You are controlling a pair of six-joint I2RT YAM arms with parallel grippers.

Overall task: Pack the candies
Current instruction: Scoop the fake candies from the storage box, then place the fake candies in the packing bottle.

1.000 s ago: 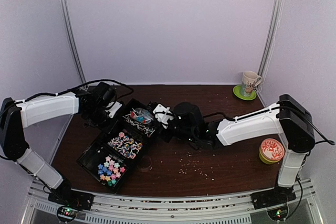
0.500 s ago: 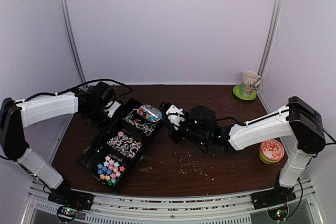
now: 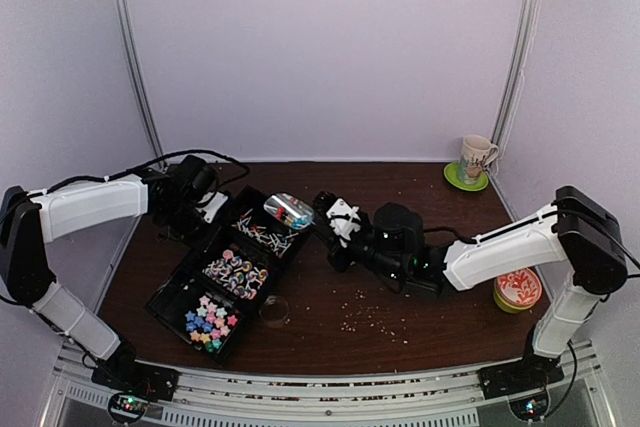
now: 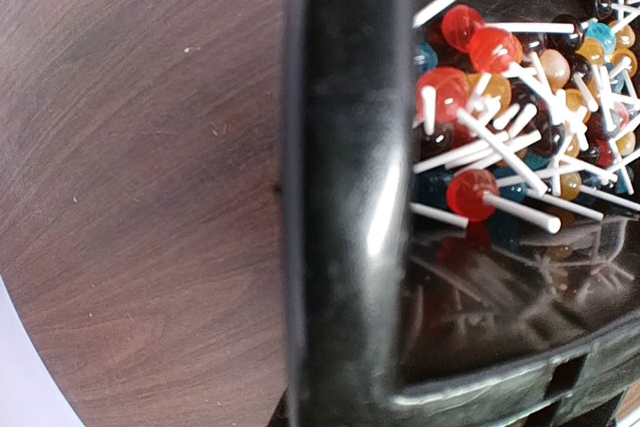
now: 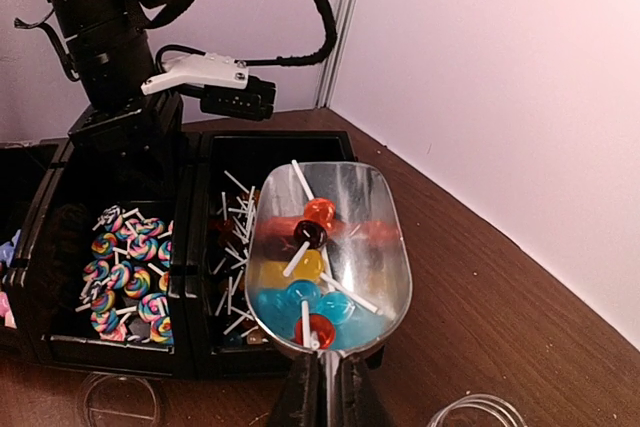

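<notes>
Black tray lies diagonally on the left of the table, with candies sorted in three compartments: stars nearest, swirl lollipops in the middle, ball lollipops farthest. A clear cup sits just beside the tray's near-right wall. Crumbs dot the open wood to the right. Right gripper has its fingers clamped on the handle of the metal scoop, which is loaded with ball lollipops and held above the far compartment's right edge. A second ago it sat lower, inside that compartment. Left gripper is at the tray's far-left rim; I cannot tell how its fingers stand.
</notes>
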